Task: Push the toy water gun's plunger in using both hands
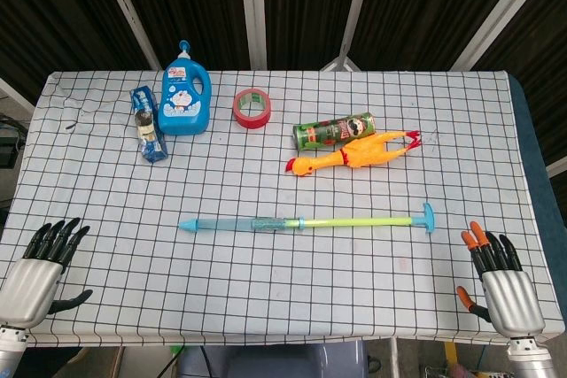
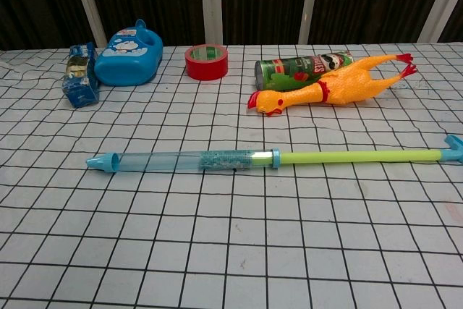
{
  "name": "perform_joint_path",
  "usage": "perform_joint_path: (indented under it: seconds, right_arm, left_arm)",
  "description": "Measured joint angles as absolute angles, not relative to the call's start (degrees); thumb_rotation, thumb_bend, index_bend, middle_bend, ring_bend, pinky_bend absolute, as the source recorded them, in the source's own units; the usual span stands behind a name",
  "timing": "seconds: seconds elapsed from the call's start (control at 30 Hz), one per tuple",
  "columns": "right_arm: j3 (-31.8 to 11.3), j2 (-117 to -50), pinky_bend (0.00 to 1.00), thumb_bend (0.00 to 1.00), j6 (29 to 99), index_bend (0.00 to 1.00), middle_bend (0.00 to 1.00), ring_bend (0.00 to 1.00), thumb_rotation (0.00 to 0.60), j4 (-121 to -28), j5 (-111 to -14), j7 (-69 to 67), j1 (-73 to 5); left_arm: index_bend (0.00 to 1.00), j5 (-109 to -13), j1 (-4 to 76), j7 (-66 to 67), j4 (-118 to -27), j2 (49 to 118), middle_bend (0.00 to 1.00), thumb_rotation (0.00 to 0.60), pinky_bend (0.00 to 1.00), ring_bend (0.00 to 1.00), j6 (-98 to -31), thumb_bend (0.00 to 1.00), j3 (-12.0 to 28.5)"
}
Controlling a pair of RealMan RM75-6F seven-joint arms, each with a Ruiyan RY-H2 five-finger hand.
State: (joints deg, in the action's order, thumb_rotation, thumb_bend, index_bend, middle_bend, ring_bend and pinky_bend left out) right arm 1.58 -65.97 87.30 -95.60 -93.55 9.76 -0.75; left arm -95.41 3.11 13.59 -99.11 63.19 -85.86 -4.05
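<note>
The toy water gun lies flat across the middle of the checked tablecloth, nozzle to the left. Its clear blue barrel (image 1: 239, 224) (image 2: 184, 161) ends in a blue tip, and the yellow-green plunger rod (image 1: 359, 220) (image 2: 358, 156) is pulled far out to the right, ending in a blue T-handle (image 1: 428, 217) (image 2: 454, 146). My left hand (image 1: 40, 272) hovers above the near left table corner, fingers spread, holding nothing. My right hand (image 1: 500, 281) hovers above the near right corner, fingers apart and empty, a little nearer than the handle. Neither hand appears in the chest view.
Along the far side stand a blue Doraemon bottle (image 1: 185, 95), a small blue carton (image 1: 148, 123), a red tape roll (image 1: 252, 108), a green chip can (image 1: 334, 132) on its side and a yellow rubber chicken (image 1: 354, 155). The table's front edge runs just below both hands.
</note>
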Motion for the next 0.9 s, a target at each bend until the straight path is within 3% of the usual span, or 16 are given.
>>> perform_joint_path:
  seconds: [0.5,0.7,0.9]
  right_arm:
    - [1.4,-66.4,0.0,0.33,87.5,0.0,0.01,0.0,0.6,-96.0,-95.1,9.1,-1.3]
    - [0.3,-67.5,0.0,0.33,88.7,0.01,0.1,0.0,0.6,-95.4,-98.9,6.9,-3.1]
    - [-2.0,-68.7,0.0,0.33,84.4,0.15,0.24,0.0,0.6,-96.9,-96.8,9.0,-6.3]
  left_arm:
    - [0.0,-95.6,2.7,13.2,-99.3,62.7,0.0,0.6,0.0,0.0,-86.6,0.13,-4.0]
    - [0.0,-95.3,2.6,12.7,-99.0,62.6,0.0,0.6,0.0,0.0,-86.8,0.13,-3.7]
    - [0.0,-95.8,2.6,12.4,-98.6,62.7,0.0,0.6,0.0,0.0,-87.1,0.13,-3.7]
